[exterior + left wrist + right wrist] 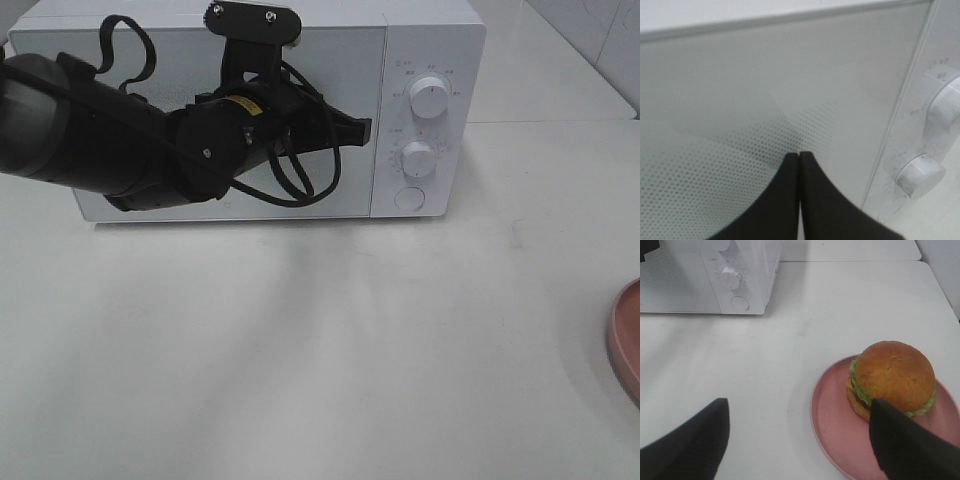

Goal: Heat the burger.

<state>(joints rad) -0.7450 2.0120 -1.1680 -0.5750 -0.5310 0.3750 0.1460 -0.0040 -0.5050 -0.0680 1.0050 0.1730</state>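
The burger (892, 377), with a golden-brown bun, lettuce and cheese, sits on a round pink plate (832, 420) in the right wrist view. My right gripper (799, 407) hovers open above the table beside it, and one dark finger (905, 440) overlaps the plate's near side. The white microwave (350, 60) stands at the back with its door closed. My left gripper (362, 128) is shut and empty, its tips (799, 156) right at the door's perforated window near the control panel. The high view does not show the burger.
Two round knobs (429, 98) (418, 158) and a round button (408, 198) line the microwave's right panel. Only the plate's rim (625, 340) shows at the right edge of the high view. White table spreads in front of the microwave.
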